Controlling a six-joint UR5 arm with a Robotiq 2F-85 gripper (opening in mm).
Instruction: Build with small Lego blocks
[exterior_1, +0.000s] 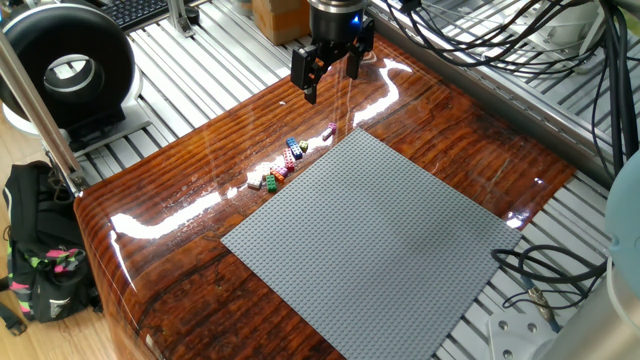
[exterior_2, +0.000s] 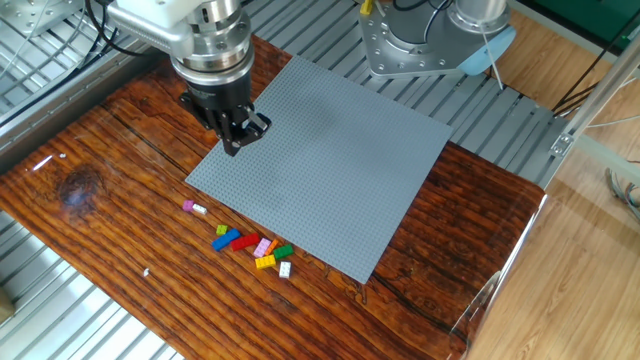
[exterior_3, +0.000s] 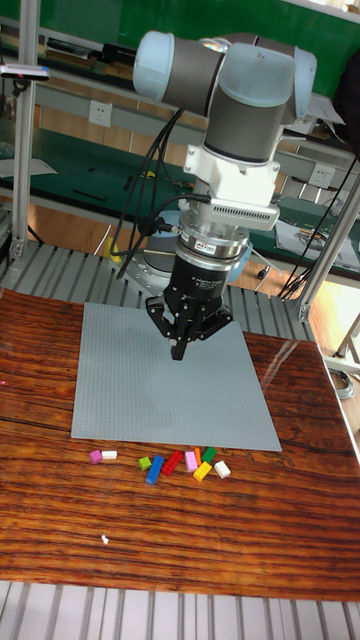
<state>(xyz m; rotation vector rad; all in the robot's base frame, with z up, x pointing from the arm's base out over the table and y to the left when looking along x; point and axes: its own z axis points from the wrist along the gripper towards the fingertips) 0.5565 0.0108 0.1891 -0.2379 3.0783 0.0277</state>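
The small Lego blocks (exterior_2: 255, 245) lie in a loose row on the wood beside the grey baseplate (exterior_2: 340, 170): blue, red, pink, yellow, green and white. A pink-and-white pair (exterior_2: 193, 208) lies apart from them. The same row (exterior_3: 185, 462) shows in front of the baseplate (exterior_3: 130, 380) in the tall view, and as small blocks (exterior_1: 280, 165) in the one fixed view. My gripper (exterior_2: 238, 138) hangs above the plate's corner edge, well clear of the blocks. Its fingers are drawn together to a point with nothing held. It also shows as gripper (exterior_3: 181, 350) and gripper (exterior_1: 330, 80).
The baseplate (exterior_1: 380, 240) covers much of the glossy wooden table (exterior_1: 180, 250). A black ring-shaped device (exterior_1: 65, 70) and a backpack (exterior_1: 40, 270) stand off the table's side. Cables (exterior_1: 530, 275) hang near the robot base (exterior_2: 430, 40).
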